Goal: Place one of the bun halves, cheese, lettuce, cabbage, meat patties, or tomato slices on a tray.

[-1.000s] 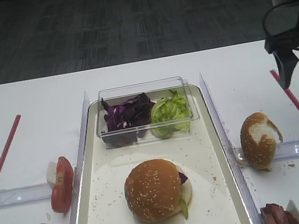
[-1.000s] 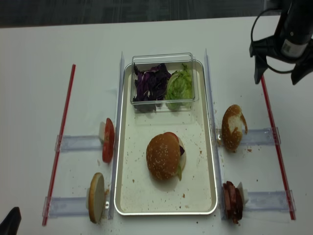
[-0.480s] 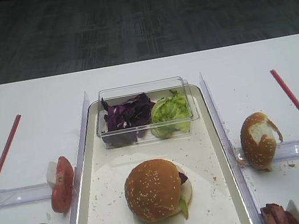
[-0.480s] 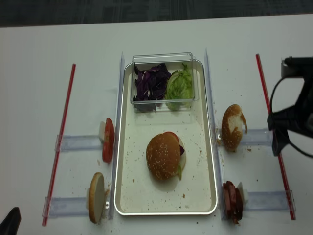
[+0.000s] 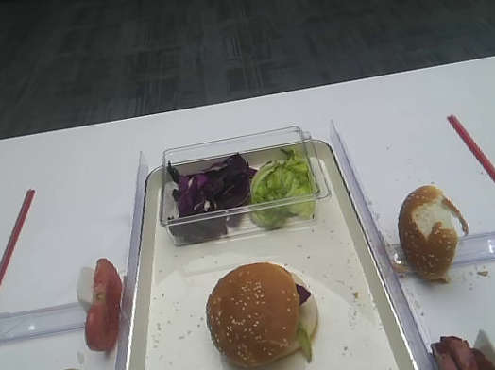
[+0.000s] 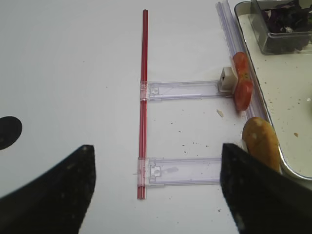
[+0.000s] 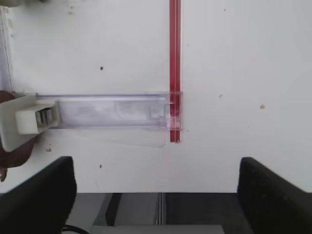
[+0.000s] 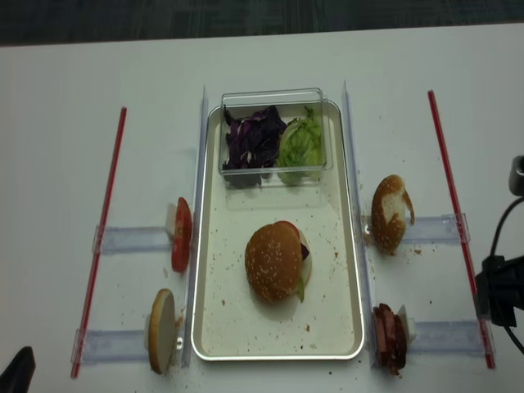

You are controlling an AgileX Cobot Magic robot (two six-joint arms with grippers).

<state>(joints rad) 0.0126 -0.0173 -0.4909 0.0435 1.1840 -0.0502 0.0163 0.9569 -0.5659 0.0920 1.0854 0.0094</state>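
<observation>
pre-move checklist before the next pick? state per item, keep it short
1. Right gripper open and empty: ok; both fingers sit wide apart at the bottom of the wrist view with nothing between them.
2. Left gripper open and empty: ok.
3. Tray has free floor: ok; bare area around the assembled burger, seeded bun top on it.
4. Meat patties reachable on the right holder: ok, standing beside the tray.
5. Tomato slices upright on the left holder: ok.
6. Cabbage and lettuce in the clear tub: ok.
</observation>
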